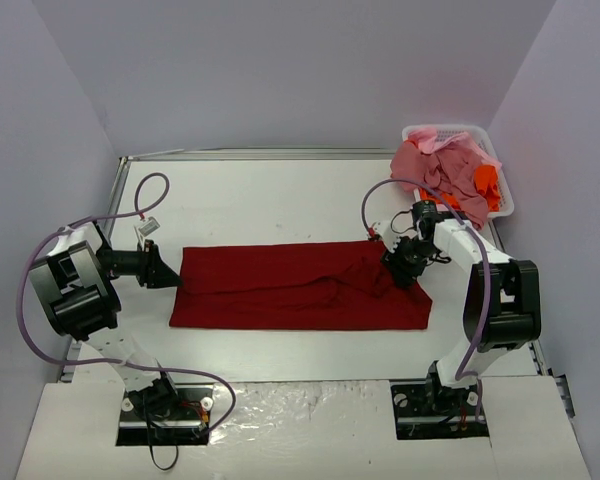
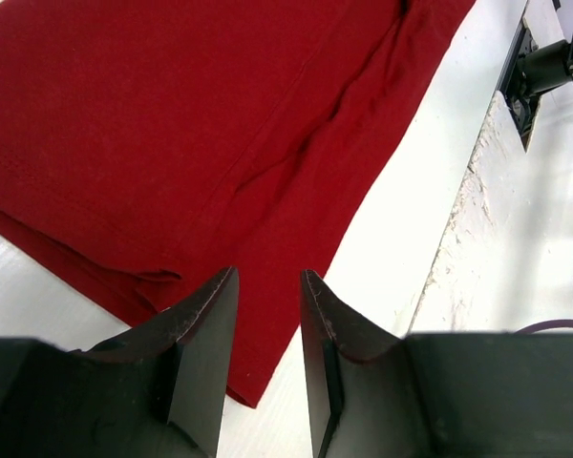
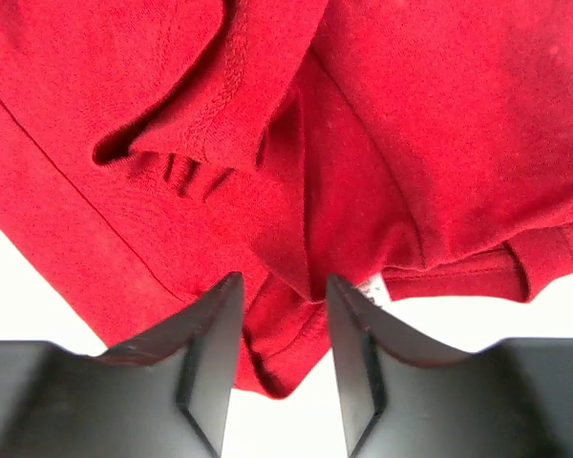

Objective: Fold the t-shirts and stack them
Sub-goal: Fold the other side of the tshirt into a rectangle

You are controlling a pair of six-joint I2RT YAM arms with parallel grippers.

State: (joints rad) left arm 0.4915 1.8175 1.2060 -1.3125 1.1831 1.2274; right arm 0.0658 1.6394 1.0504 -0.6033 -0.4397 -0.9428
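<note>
Your large dark red cloth t-shirt (image 1: 300,285) lies flat across the middle of the white table (image 1: 280,210), folded into a long band running left to right, with a bunched ridge of cloth towards its right end. At that right end your right gripper (image 3: 284,281) points down at the shirt with its two dark fingers standing apart. A lump of red cloth and a small white label (image 3: 374,283) sit just past the fingertips, and nothing is pinched. At the shirt's left edge your left gripper (image 2: 269,286) sits low, its fingers parted by a narrow gap, with the shirt's corner lying on the table beneath them and not gripped. Well apart, in the far right corner, the white plastic basket (image 1: 425,128) holds crumpled pink cloth shirts (image 1: 440,165) and a bright orange shirt (image 1: 487,182).
</note>
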